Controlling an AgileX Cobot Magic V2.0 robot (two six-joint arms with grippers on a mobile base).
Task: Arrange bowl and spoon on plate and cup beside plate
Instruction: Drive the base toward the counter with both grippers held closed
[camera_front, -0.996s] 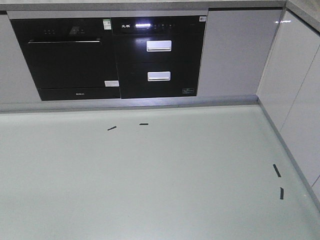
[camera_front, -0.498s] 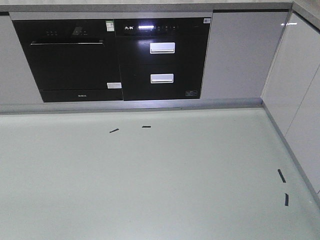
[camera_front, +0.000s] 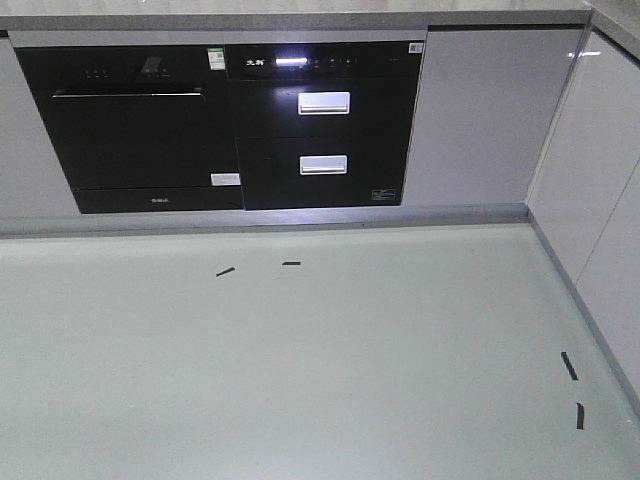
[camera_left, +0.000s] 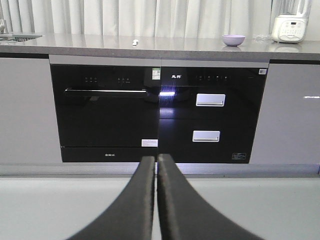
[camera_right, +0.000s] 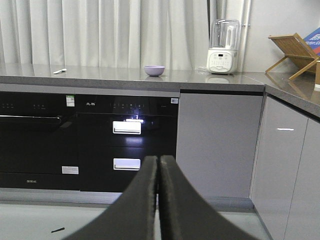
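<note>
One bowl (camera_right: 154, 70) is seen upright on the far grey countertop (camera_right: 100, 78). One spoon (camera_right: 60, 71) lies flat on the same countertop, well apart to the left of the bowl. One white blender (camera_right: 223, 47) stands to the right of the bowl, and one wooden rack (camera_right: 295, 50) is seen further right, on the side counter.

The fingers of the left gripper (camera_left: 156, 160) are pressed together along their length, with nothing held between them and nothing touched. The right gripper (camera_right: 159, 159) is likewise fully closed and empty. Both are raised over the floor (camera_front: 320, 380), near the viewer and far from the countertop.

Below the countertop, two black appliances are built in side by side: an oven (camera_front: 140, 130) on the left and a drawer unit (camera_front: 320, 190) on the right, bearing two white handles (camera_front: 324, 102). Four short black tape marks (camera_front: 225, 271) are counted on the floor, two near the appliances and two at the right.
</note>
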